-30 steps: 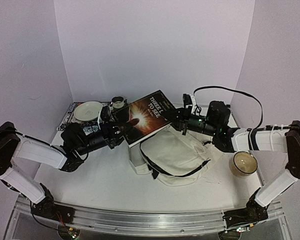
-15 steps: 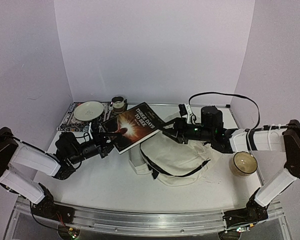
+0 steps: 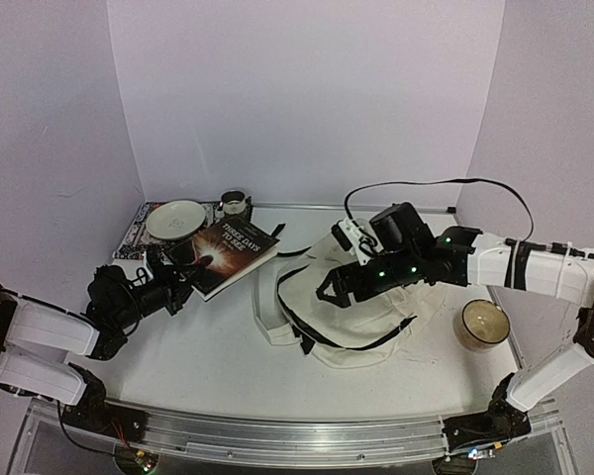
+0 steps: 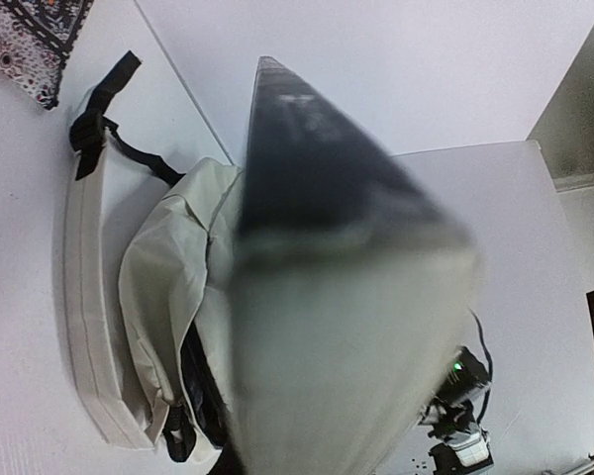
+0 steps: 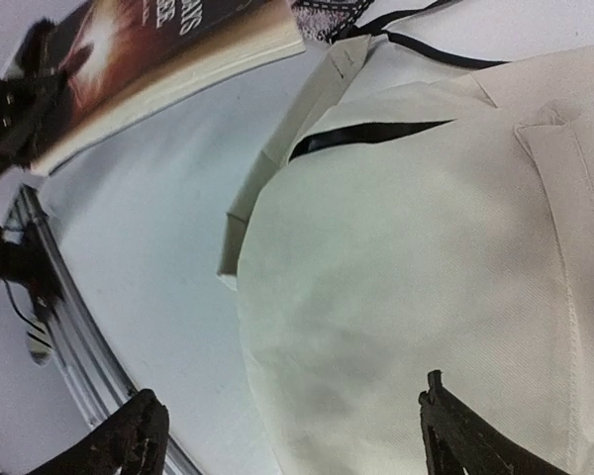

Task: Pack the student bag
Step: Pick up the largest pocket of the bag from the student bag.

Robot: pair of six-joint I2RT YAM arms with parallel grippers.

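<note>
L end effector (image 3: 186,261) shut on near-left corner of dark softcover book w/ glowing cover (image 3: 233,252). Book is tilted, just left of the bag, in front of white round plate (image 3: 174,219). Cream fabric student bag w/ black straps (image 3: 351,312) lies slumped mid-tabletop (image 3: 198,346). R end effector (image 3: 332,289) is over bag's upper-left part, fingers (image 5: 139,440) spread wide, gripping nothing; can't tell if tips touch fabric. Empty tan bowl is right of bag, apart.
</note>
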